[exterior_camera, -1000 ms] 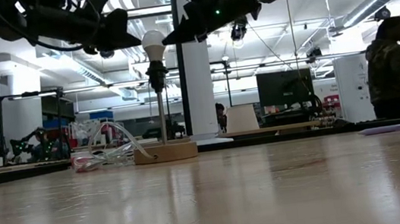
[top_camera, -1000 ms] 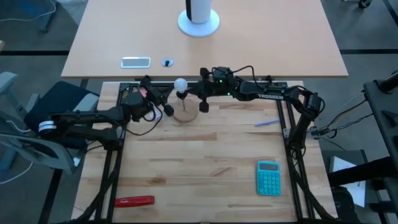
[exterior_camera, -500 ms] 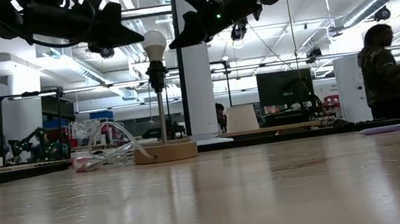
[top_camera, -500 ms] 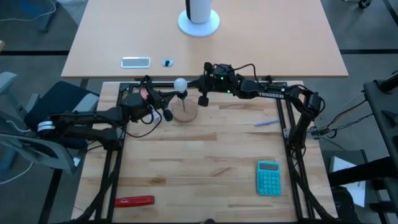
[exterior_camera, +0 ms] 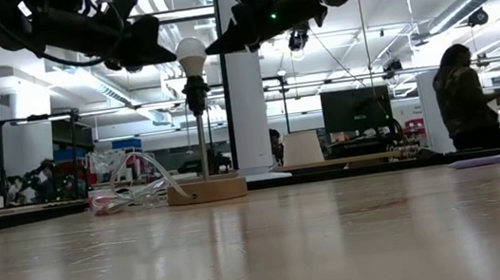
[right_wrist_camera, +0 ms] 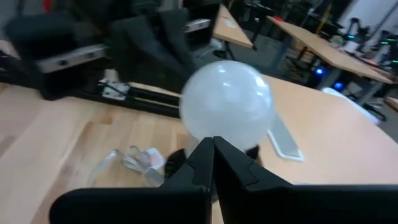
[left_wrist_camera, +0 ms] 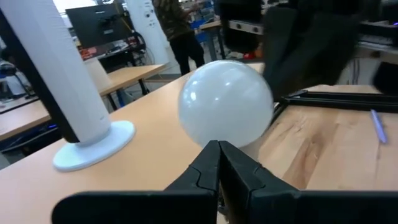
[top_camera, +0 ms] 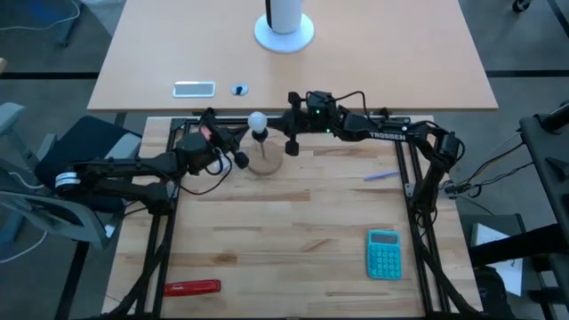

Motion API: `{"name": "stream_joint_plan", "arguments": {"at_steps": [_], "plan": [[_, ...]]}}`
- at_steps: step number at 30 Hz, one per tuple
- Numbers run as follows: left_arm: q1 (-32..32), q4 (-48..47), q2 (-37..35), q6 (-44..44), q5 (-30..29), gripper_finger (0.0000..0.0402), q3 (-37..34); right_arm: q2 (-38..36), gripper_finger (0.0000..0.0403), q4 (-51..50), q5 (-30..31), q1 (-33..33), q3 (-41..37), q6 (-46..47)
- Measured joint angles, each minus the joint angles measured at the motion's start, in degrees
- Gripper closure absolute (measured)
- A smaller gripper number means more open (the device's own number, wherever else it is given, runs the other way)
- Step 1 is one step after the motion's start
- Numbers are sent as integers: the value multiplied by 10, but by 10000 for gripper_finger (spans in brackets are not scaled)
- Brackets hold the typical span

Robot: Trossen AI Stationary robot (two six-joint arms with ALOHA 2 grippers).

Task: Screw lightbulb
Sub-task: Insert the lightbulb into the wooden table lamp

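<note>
Lightbulb (top_camera: pixel 258 119) sits upright in its socket for turning; your left claw (top_camera: pixel 238 148) and right claw (top_camera: pixel 291 135) flank it, both pinched closed, empty.

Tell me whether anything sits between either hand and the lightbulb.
Nothing visible does. The lightbulb stands in its socket on the wooden base. The left hand and right hand flank it at bulb height, each with little or no gap.

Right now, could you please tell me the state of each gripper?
Left gripper: shut, empty, fingers pointing at the lightbulb.
Right gripper: shut, empty, just short of the lightbulb.
</note>
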Motion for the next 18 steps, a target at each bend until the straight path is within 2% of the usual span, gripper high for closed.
{"name": "stream_joint_plan", "arguments": {"at_steps": [5,10,18], "plan": [[-1,-9,-1,-5,-18,401,0,0,401,-16,-9,4,0,4],[-6,-27,-10,-22,-18,401,0,0,401,-30,40,0,0,3],[-5,-4,-9,-2,15,401,0,7,401,7,59,-15,0,3]]}}
